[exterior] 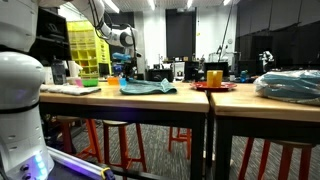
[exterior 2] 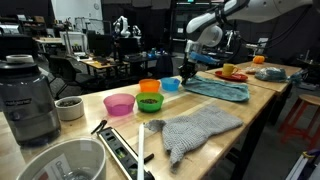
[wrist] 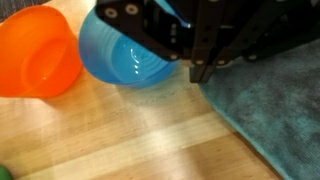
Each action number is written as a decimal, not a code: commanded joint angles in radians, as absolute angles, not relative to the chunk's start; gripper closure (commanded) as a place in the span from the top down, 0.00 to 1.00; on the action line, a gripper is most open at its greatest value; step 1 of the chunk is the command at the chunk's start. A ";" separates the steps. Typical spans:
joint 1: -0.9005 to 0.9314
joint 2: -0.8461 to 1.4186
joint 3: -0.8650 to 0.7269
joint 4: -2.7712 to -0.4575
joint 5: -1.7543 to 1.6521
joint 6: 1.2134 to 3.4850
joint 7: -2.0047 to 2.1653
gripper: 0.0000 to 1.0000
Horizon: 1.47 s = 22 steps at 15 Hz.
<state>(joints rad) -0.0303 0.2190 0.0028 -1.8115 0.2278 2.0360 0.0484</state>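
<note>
Nearest the wrist lens: pincer (wrist: 200, 68), jaws together, nothing seen between them. Hanging low over table (wrist: 130, 140), at the seam between blue bowl (wrist: 125, 60) and teal cloth (wrist: 270, 120).

- Blue bowl: upright on the wood, empty as far as visible, rim just beside the fingertips and partly under the pincer body. Contact not decidable.
- Teal cloth: spread flat on the opposite side of the pincer, edge just beside the tips.
- Orange bowl (wrist: 35, 55): beyond blue bowl from the pincer, rims touching or nearly so.
- Green bowl (exterior 2: 150, 102), pink bowl (exterior 2: 119, 104): farther out on the bowl side, near each other, apart from the pincer.
- Grey cloth (exterior 2: 195, 130): crumpled, well apart from the pincer.
- Steel bowl (exterior 2: 30, 160), lidded container: farthest from the pincer, at the table's end.
- Red plate (exterior: 200, 87) with yellow cup (exterior: 214, 75): past teal cloth, away from the bowls.

Handling note, by judgement only:
- Blue bowl probably light plastic, likely to skid or tip if nudged at the rim. Best kept clear of with closed tips, or met straight from above with jaws parted first.
- Teal cloth limp, prone to drag and bunch. Slow sideways travel advised, height held just above the wood.
</note>
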 commanded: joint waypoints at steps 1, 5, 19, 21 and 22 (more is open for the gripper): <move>-0.015 0.250 0.012 -1.778 0.213 2.030 0.044 0.00; -0.008 0.256 0.010 -1.773 0.197 2.040 0.053 0.39; -0.046 0.248 -0.071 -1.725 -0.009 2.099 0.055 1.00; -0.045 0.253 -0.080 -1.706 -0.071 2.110 0.045 1.00; -0.043 0.255 -0.083 -1.699 -0.104 2.114 0.044 1.00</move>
